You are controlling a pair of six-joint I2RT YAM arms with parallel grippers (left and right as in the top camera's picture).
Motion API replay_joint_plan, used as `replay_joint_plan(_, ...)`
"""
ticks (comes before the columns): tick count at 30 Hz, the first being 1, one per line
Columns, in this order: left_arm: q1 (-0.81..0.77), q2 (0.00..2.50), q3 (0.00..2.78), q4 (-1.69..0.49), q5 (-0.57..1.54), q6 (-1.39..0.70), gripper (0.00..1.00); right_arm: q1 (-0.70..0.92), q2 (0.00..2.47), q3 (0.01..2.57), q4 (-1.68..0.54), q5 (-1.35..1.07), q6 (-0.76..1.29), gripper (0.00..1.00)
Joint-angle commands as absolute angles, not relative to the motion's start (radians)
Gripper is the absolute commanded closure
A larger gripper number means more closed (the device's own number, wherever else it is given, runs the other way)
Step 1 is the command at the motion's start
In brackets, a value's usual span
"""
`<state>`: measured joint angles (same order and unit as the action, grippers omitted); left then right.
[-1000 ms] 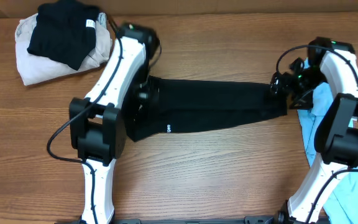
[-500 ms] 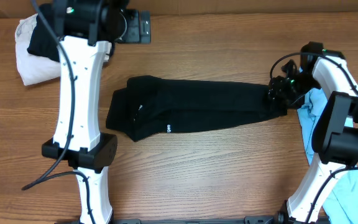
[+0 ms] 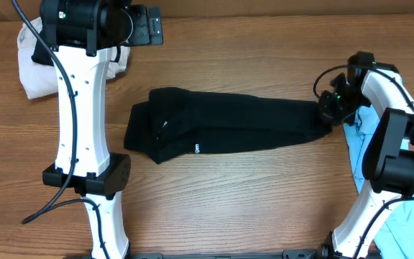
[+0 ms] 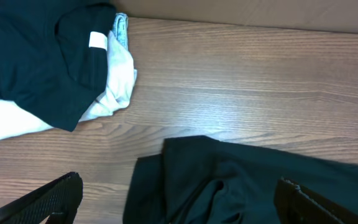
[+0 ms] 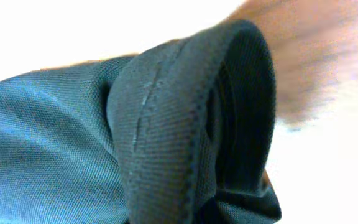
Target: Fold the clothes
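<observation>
From above, the black shirt (image 3: 243,126) lies in the middle of the brown wooden surface (image 3: 250,208). It is folded into a long strip that runs from left to right. A small white mark (image 3: 196,149) sits near its lower edge. The right claw (image 3: 330,108) is at the right end of the shirt, squeezed tight on the cloth there. Just beside that arm, a light blue cloth (image 3: 356,140) lies on the surface. The left claw (image 3: 152,27) is near the top left, well apart from the black shirt. Under that arm, in the top left corner, lies a cream cloth (image 3: 33,78).

From the left wrist, the two fingers (image 4: 48,199) of the left claw stand wide apart in the bottom corners, and they hold nothing. The left end of the black shirt (image 4: 247,180) shows between them, lying on the surface. At the top left is a pile. A dark cloth (image 4: 36,62) with a white tag (image 4: 97,40) lies on top of the cream cloth, and a bit of light blue peeks out beside the tag.

From the right wrist, the black shirt (image 5: 185,124) is very close and fills most of the view. Its edge is bunched into a fat fold with a stitched seam. The surface behind it is blurry. The claw's own fingers do not show here.
</observation>
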<state>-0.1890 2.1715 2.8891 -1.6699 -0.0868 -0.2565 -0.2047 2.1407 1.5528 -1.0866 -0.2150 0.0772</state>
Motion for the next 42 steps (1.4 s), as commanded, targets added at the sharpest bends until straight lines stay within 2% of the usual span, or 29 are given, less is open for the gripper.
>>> replay_joint_plan(1,-0.182,2.171,2.903,-1.648,-0.085,-0.270,0.00,-0.268,2.129,1.658,-1.179,-0.163,0.100,0.96)
replay_joint_plan(6,-0.176,2.171,2.901,-1.635,-0.085,-0.270,0.00,-0.268,2.058,1.776,-1.311,-0.192,0.075,0.96)
replay_joint_plan(11,-0.176,2.171,2.893,-1.633,-0.085,-0.257,0.00,-0.192,1.989,1.800,-1.369,-0.257,0.052,0.96)
replay_joint_plan(18,-0.177,2.171,2.829,-1.618,-0.084,-0.254,0.00,0.047,1.985,1.794,-1.390,-0.256,0.061,0.96)
replay_joint_plan(27,-0.178,2.171,2.790,-1.615,-0.084,-0.254,0.00,0.290,2.040,1.792,-1.340,-0.245,0.175,0.94)
replay_joint_plan(28,-0.178,2.171,2.789,-1.615,-0.084,-0.254,0.00,0.313,2.046,1.792,-1.328,-0.246,0.187,0.85)
replay_joint_plan(29,-0.178,2.171,2.789,-1.615,-0.082,-0.254,0.00,0.336,2.047,1.792,-1.318,-0.250,0.188,0.73)
replay_joint_plan(30,-0.178,2.171,2.789,-1.618,-0.078,-0.253,0.00,0.357,2.048,1.792,-1.310,-0.250,0.188,0.53)
replay_joint_plan(33,-0.178,2.171,2.787,-1.623,-0.065,-0.236,0.00,0.404,2.048,1.796,-1.306,-0.250,0.188,0.35)
replay_joint_plan(36,-0.178,2.172,2.783,-1.630,-0.047,-0.221,0.00,0.414,2.048,1.817,-1.322,-0.276,0.187,0.26)
replay_joint_plan(42,-0.178,2.197,2.777,-1.689,-0.031,-0.162,0.00,0.375,2.043,1.946,-1.409,-0.286,0.162,0.22)
